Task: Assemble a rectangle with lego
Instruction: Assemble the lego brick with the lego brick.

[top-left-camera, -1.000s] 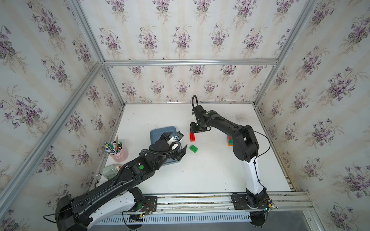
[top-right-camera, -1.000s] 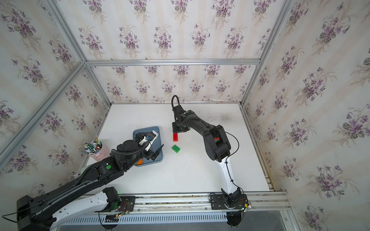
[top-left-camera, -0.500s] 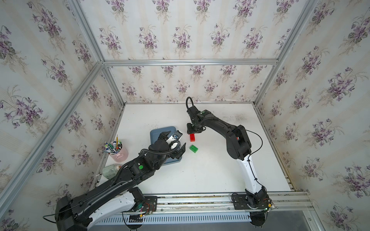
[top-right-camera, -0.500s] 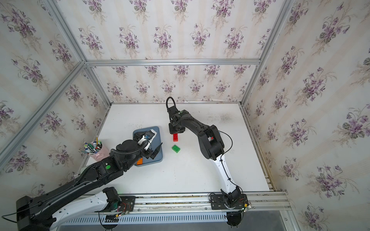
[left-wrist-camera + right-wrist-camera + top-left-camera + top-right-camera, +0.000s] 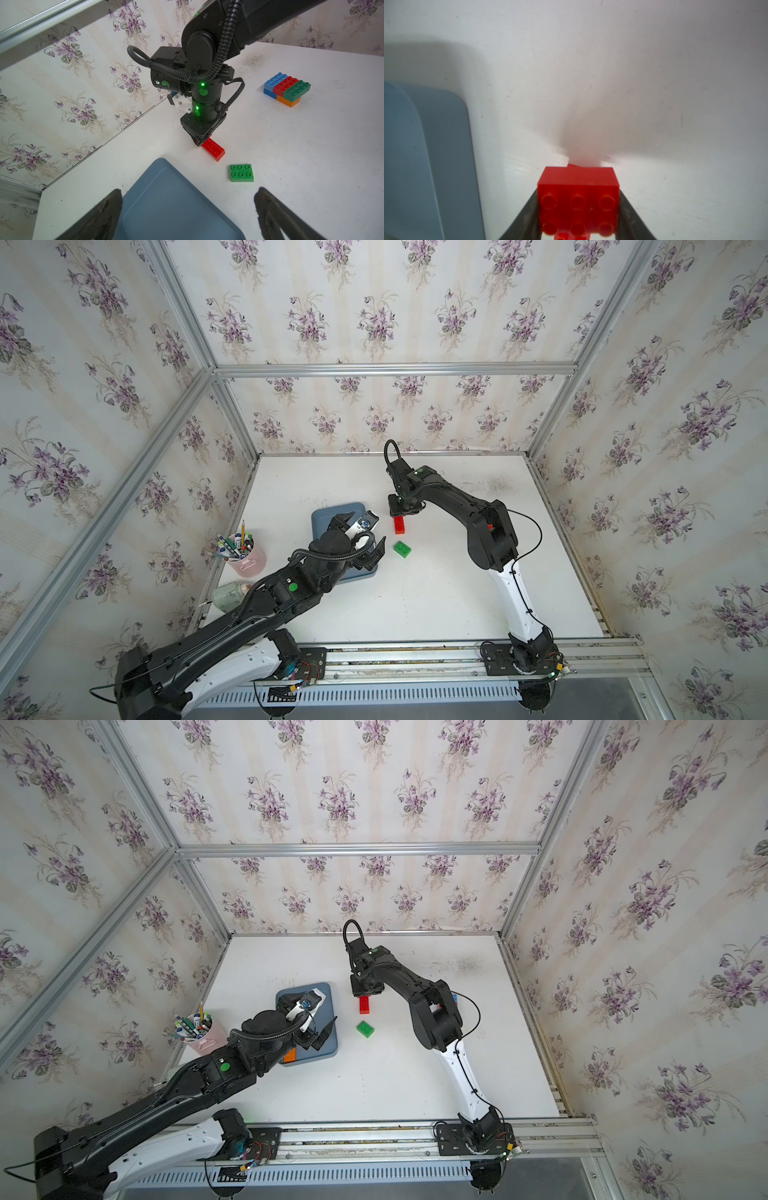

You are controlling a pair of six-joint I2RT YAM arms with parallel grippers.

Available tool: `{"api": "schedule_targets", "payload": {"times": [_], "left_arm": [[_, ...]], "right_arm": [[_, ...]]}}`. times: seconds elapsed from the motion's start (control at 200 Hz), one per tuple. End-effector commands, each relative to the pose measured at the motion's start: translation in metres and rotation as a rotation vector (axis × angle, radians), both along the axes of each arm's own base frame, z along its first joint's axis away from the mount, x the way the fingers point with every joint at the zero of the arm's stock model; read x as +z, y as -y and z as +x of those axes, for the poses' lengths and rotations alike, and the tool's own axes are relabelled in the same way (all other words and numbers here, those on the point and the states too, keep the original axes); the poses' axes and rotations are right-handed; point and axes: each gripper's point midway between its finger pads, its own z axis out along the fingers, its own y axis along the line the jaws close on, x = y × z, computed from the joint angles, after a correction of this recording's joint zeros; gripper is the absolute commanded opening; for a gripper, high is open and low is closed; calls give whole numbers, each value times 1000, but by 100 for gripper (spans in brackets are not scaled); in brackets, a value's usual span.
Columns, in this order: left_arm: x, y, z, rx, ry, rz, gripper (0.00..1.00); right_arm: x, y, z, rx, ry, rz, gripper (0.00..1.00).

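At the left edge of the worktop (image 5: pixel 436 605) you have a pink cup (image 5: pixel 249 562) of pens, and nearer the front a clear bottle (image 5: pixel 227 596) on its side. Next comes the blue-grey tray (image 5: pixel 326 992), left of the middle. Your left gripper (image 5: pixel 361 533) hangs over the tray with its fingers (image 5: pixel 104 214) spread wide apart and nothing between them. An orange brick (image 5: pixel 289 1055) lies at the tray's front left corner, partly hidden by the left arm. Just right of the tray's back corner, your right gripper (image 5: pixel 404 511) points down, clamped on a red brick over the far end of another red brick (image 5: pixel 399 525) that lies on the worktop. The right wrist view shows a finger pressed against each side of the held brick. I cannot tell whether it touches the brick below. A green brick (image 5: pixel 402 549) lies flat, studs up, just in front of the lower red one and apart from it. Toward the right edge sits a joined block of bricks (image 5: pixel 286 89): light blue, red and green on top, blue and orange beneath.
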Motion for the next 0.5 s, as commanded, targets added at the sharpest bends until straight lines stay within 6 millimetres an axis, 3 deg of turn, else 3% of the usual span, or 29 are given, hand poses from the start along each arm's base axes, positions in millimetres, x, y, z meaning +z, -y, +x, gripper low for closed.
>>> {"api": "schedule_targets", "payload": {"times": [0.0,0.495], "left_arm": [[6,-2,1,15,13,-8,100],[9,-4,1,19,19,-11,100]], "right_arm": [[-6,7,-4,-28,-37,-35,38],[-13,16,-3,-57,-49,-85,38]]}}
